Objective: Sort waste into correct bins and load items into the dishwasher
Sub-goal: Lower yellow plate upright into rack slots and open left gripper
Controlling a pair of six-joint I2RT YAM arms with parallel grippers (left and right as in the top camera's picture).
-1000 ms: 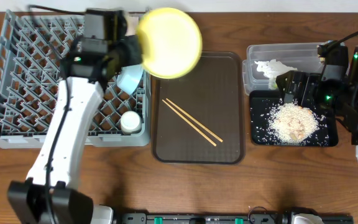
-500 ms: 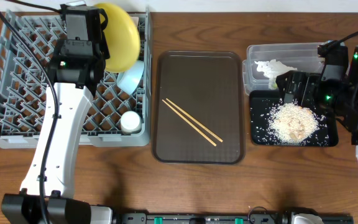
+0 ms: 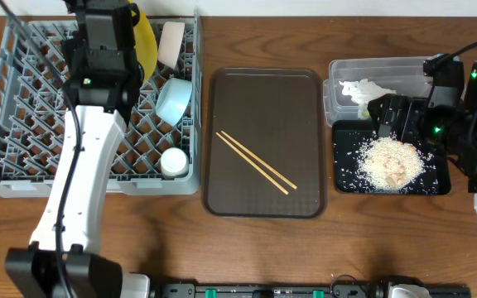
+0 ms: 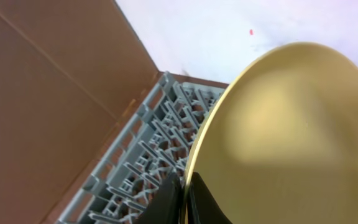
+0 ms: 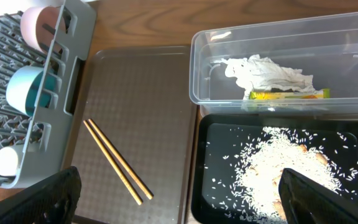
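**Plate on edge above the rack's back row**

The grey dish rack (image 3: 23, 99) is the anchor. Over its back right part the yellow plate (image 3: 145, 43) hangs on edge, just beside a pale pink cup (image 3: 171, 43) in the rack's back right corner. The plate's edge line runs front to back across the rack, its faces turned left and right.

The left gripper (image 4: 185, 193) is clamped fully down on the rim. The plate looks stiff, smooth and likely light, so a rim pinch could let it swing or slip. The rim is the only practical hold.

The right gripper (image 5: 179, 202) is spread wide and holds nothing, well off the rack's right side.

The chopsticks (image 3: 256, 162) lie side by side right of the rack, their long axis slanting away from it toward the front. They are thin, rigid and prone to rolling, so the best grip is likely mid-length, across the axis.
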